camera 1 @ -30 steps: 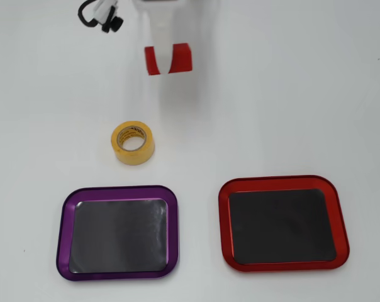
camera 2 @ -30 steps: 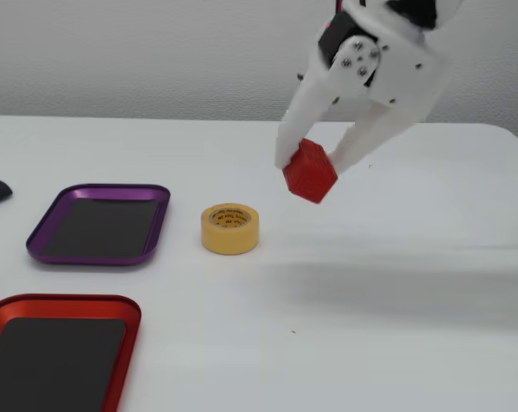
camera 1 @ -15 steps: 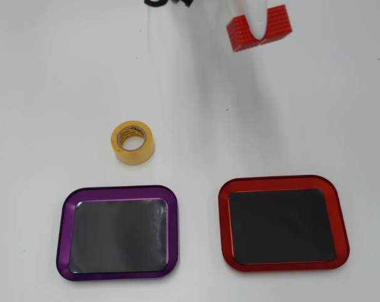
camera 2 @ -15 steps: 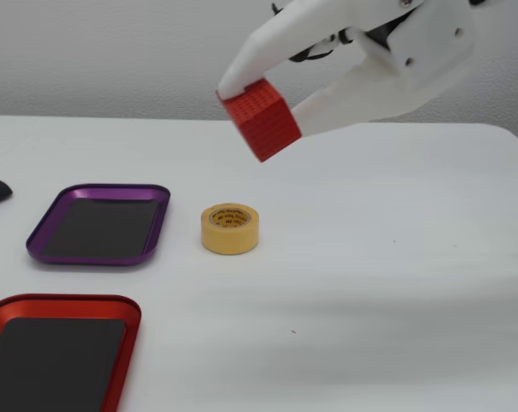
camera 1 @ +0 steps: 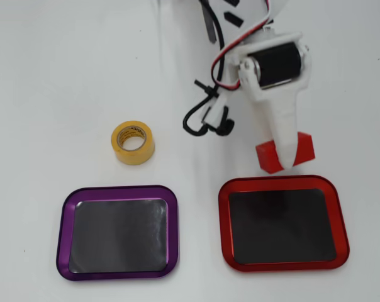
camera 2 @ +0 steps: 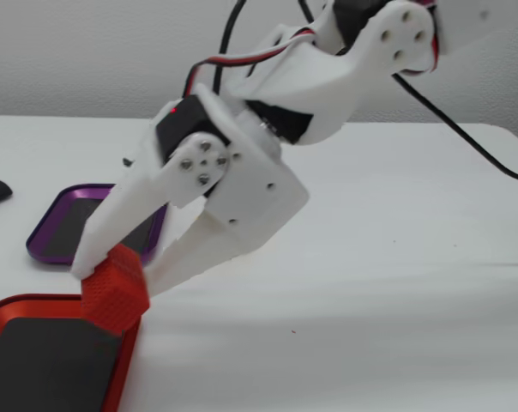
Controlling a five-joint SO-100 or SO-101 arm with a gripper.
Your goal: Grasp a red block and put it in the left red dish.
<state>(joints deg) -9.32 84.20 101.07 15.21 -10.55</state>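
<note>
Red block point(camera 1: 284, 153): held clear of the table, just beside the far rim of the red dish point(camera 1: 283, 182) in the overhead view, not yet over the black floor.
Gripper point(camera 2: 113, 287): clamped on the red block, one white finger on each opposite side face.
Handling: judged light and stiff; bumped faces likely helped against slipping; not fragile-looking.
Hold: best kept across the flat sides, near the middle, as seen in the fixed view.
Bystanders: purple tray point(camera 1: 117, 191) and yellow tape roll point(camera 1: 133, 143) well apart from the block.
</note>
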